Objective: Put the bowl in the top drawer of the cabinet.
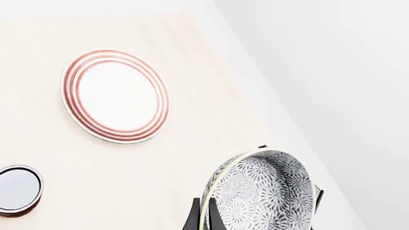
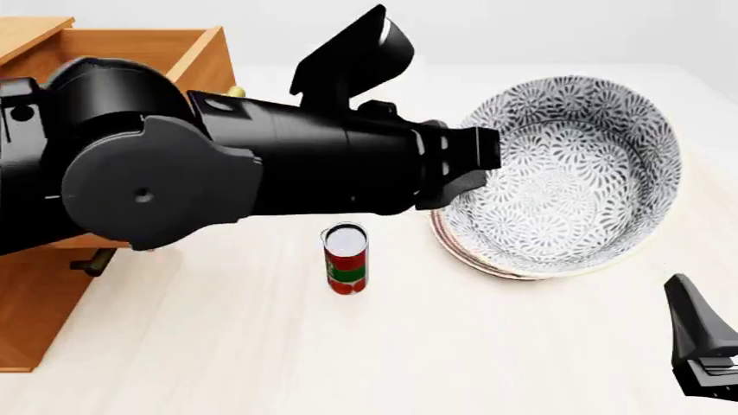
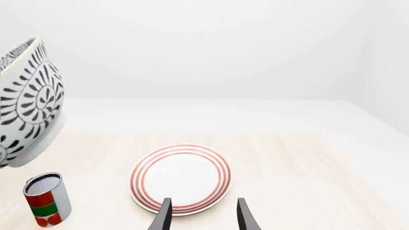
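My left gripper (image 2: 475,164) is shut on the rim of the bowl (image 2: 571,177), a deep white bowl with a dense dark floral pattern. The bowl hangs in the air, tipped so its inside faces the front camera. In the left wrist view the bowl (image 1: 265,194) fills the space between the dark fingers (image 1: 193,216). The cabinet (image 2: 34,303) stands at the far left, and its top drawer (image 2: 190,54) is pulled out and open. My right gripper (image 3: 203,215) is open and holds nothing, low at the front right (image 2: 697,346).
A red-ringed white plate (image 3: 181,178) lies flat on the table under the raised bowl; only its edge (image 2: 479,264) shows in the front view. A red and green can (image 2: 346,259) stands upright between cabinet and plate. My left arm (image 2: 231,173) hides much of the cabinet front.
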You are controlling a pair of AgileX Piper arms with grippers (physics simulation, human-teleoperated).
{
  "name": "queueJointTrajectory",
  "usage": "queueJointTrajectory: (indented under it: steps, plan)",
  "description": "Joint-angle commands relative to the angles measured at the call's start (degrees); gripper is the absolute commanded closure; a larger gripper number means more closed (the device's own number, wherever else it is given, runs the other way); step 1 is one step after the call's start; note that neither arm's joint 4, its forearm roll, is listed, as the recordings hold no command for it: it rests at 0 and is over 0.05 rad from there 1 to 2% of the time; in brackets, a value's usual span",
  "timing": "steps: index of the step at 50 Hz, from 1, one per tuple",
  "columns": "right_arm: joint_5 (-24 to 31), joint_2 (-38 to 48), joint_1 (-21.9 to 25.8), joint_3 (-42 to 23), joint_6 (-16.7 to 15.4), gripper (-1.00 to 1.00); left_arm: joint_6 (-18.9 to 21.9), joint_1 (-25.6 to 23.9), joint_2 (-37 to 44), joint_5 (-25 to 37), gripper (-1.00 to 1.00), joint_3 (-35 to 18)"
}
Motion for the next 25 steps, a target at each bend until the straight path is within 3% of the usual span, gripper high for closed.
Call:
queueJointTrajectory:
  steps: [1,8,25]
  plan:
    - [0.0,0.0,0.0,0.0,0.0,-1.0,2.2,2.3,-1.7,4.6,1.0,-4.2]
    - [0.0,0.0,0.0,0.0,0.0,-1.0,3.9,5.2,-2.4,7.9,1.0,-7.8]
    - [0.0,0.0,0.0,0.0,0.0,-1.0,5.2,8.3,-4.5,10.9,1.0,-10.7]
